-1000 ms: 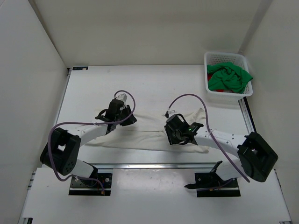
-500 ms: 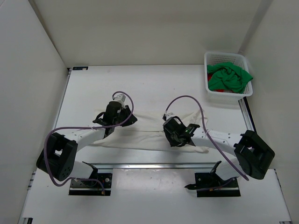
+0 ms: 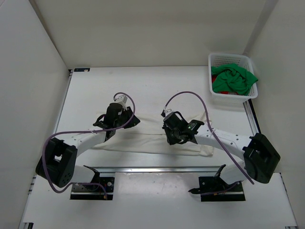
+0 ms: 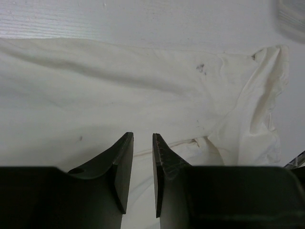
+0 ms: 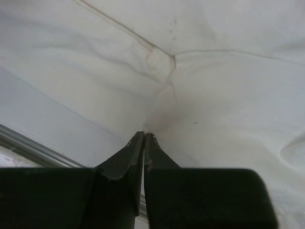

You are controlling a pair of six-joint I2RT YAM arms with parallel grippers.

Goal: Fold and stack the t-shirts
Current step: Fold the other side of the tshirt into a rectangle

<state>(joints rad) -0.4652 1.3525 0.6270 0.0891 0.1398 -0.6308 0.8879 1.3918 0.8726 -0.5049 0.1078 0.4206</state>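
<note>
A white t-shirt (image 3: 143, 142) lies spread in a long, flattened band across the near half of the table. My left gripper (image 3: 116, 128) hovers over its left part; in the left wrist view the gripper (image 4: 142, 135) is open by a narrow gap above the white cloth (image 4: 95, 86), beside a rumpled sleeve (image 4: 259, 109). My right gripper (image 3: 174, 139) sits on the shirt's middle. In the right wrist view it (image 5: 144, 133) is shut, pinching the white cloth (image 5: 214, 71), whose creases run to the tips. A green t-shirt (image 3: 233, 78) lies on a red one (image 3: 233, 93) in the basket.
A white mesh basket (image 3: 228, 56) stands at the far right corner of the table. A metal rail (image 3: 157, 168) runs along the near table edge just below the shirt. White walls close the table in on three sides.
The right gripper has closed onto the white shirt and shifted slightly left and away. The left gripper has risen a little, its gap unchanged.
</note>
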